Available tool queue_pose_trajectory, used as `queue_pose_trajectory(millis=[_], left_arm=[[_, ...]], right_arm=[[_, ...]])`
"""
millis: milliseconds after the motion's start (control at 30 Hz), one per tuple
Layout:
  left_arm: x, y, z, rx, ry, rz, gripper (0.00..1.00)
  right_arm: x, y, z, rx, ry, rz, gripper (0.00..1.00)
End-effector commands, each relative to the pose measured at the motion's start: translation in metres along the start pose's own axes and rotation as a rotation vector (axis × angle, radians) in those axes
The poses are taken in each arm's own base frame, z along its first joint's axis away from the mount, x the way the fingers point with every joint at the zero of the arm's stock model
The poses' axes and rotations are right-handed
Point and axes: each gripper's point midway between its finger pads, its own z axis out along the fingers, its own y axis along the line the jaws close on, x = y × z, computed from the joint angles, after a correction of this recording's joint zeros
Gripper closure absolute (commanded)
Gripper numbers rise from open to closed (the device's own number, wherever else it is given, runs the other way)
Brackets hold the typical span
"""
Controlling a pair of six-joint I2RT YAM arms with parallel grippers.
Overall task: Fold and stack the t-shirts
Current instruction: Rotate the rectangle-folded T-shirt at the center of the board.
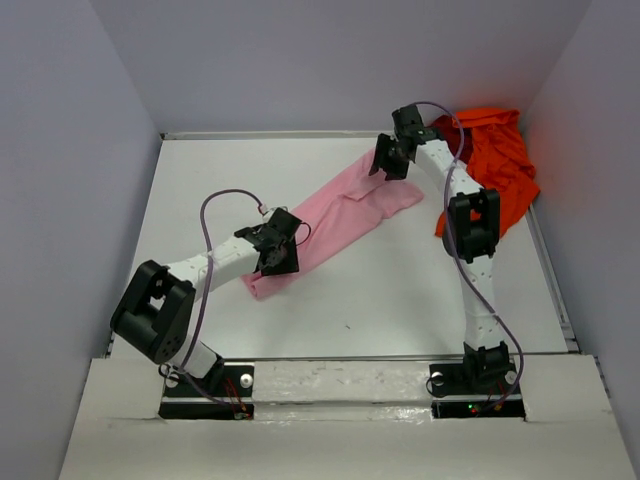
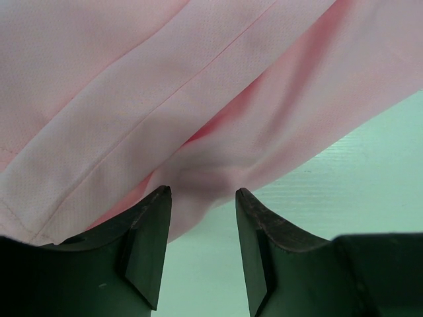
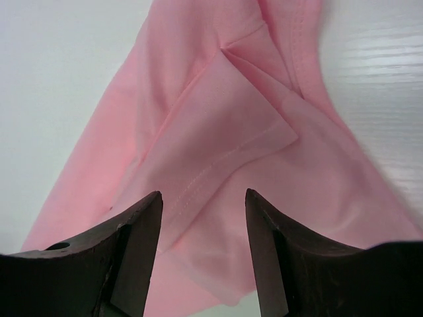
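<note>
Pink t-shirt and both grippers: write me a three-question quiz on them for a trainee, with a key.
1. True or false: the orange t-shirt lies folded on top of the pink t-shirt.
2. Where on the pink t-shirt is the left gripper? A) at its near-left end B) at its far-right end C) off the cloth entirely
3. Fill in: the right gripper is over pink fabric with its jaws ____.

Key: 1 false, the orange one lies bunched in the far right corner; 2 A; 3 open.
</note>
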Motion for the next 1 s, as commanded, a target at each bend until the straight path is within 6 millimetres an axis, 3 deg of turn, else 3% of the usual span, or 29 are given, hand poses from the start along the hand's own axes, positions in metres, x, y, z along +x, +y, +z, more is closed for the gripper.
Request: queue_pose_trajectory(millis=[0,200,400,700,967], left_arm=[[0.000,-0.001,-0.013,0.013,-0.004,-0.002,0.46],[0.001,-0.006,-0.019,0.026,-0.007,-0.004,0.46],[0.008,-0.004,-0.026,0.031,-0.005,-0.001,0.46],[0.013,-0.006,-0.037,0.046,-0.004,0.000,0.46],[-0.004,-0.021,-0.061,0.107,-0.068,0.003,0.46]], right_arm=[[0.006,0.022,0.013,-0.097,0.039,0.041,0.41],[0.041,0.006,0.040,-0.070,0.122,0.106,0.42],[0.056,0.004,0.064,-0.089,0.174,0.141,0.42],[0.038,0.029,0.094,-0.243,0.121,0.134,0.42],[0.006,0.075,0.083,-0.512,0.003,0.037,0.41]])
